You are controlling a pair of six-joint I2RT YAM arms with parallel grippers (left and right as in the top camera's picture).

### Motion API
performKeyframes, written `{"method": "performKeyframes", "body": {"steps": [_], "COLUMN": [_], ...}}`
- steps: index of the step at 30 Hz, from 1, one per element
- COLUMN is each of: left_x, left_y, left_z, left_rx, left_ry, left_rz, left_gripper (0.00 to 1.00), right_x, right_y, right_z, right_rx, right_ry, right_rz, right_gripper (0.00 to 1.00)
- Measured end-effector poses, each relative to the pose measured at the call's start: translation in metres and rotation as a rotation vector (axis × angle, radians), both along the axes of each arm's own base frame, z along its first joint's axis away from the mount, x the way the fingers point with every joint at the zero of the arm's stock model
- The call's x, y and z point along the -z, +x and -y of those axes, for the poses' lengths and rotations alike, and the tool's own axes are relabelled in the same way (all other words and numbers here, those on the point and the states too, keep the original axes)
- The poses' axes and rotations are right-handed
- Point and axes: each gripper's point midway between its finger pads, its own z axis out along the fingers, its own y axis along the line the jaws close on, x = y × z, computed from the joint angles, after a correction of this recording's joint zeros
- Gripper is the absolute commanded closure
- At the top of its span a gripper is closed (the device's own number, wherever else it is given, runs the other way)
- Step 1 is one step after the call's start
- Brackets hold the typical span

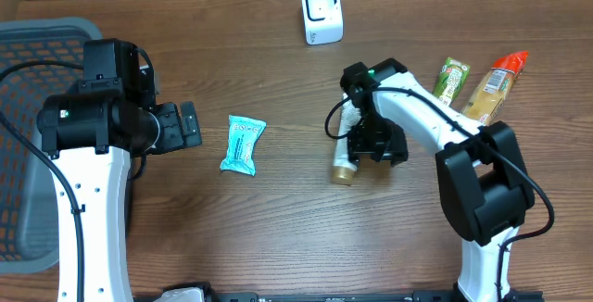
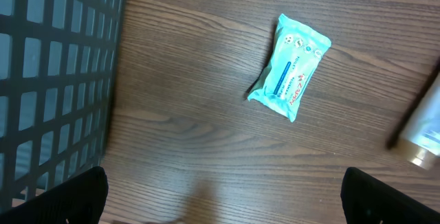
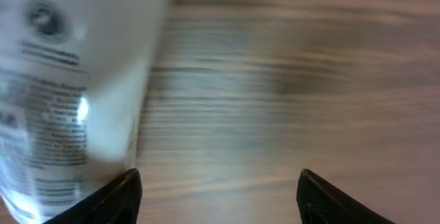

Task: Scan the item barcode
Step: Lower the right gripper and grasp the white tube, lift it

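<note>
A white barcode scanner [image 1: 321, 12] stands at the table's far edge. A white bottle [image 1: 345, 163] with a gold cap lies on the wood, its printed label filling the left of the right wrist view [image 3: 62, 80]. My right gripper [image 1: 375, 144] hovers just right of the bottle and is open [image 3: 220, 196]; its left finger [image 3: 113, 200] is beside the bottle and only bare wood lies between the fingers. A teal packet [image 1: 242, 144] lies left of centre. My left gripper [image 1: 188, 126] is open and empty [image 2: 223, 196], short of the packet [image 2: 289, 66].
A grey mesh basket [image 1: 28, 43] takes up the left edge and shows in the left wrist view [image 2: 55, 66]. A green snack pack [image 1: 451, 80] and an orange-yellow pack [image 1: 491, 87] lie at the far right. The bottle's end shows at the left wrist view's right edge [image 2: 425, 128].
</note>
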Motion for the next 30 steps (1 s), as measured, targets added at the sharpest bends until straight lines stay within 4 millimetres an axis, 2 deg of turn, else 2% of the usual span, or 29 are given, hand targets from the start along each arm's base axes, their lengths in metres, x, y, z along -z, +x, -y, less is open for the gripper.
{"method": "performKeyframes", "body": {"steps": [8,10,14,18,22,24,30], "left_x": [0.0,0.0,0.0,0.0,0.0,0.0,0.0], "left_y": [0.0,0.0,0.0,0.0,0.0,0.0,0.0], "left_z": [0.0,0.0,0.0,0.0,0.0,0.0,0.0], "left_rx": [0.0,0.0,0.0,0.0,0.0,0.0,0.0], "left_ry": [0.0,0.0,0.0,0.0,0.0,0.0,0.0], "left_rz": [0.0,0.0,0.0,0.0,0.0,0.0,0.0], "left_gripper": [0.0,0.0,0.0,0.0,0.01,0.01,0.0], "right_x": [0.003,-0.002,-0.022,-0.052,-0.074,-0.077,-0.07], "right_y": [-0.003,0.008,0.038,0.068,0.098,0.111,0.126], "right_z": [-0.087,-0.104,-0.119,-0.124,-0.119,-0.111,-0.076], "right_rx": [-0.249,-0.295,-0.353,-0.409,-0.477,-0.528,-0.755], "right_ry": [0.196,0.227,0.272,0.299,0.289,0.276,0.277], "right_rz": [0.125,0.191,0.309,0.407,0.514,0.549,0.535], "right_gripper": [0.2,0.2,0.2,0.15,0.11,0.11,0.11]}}
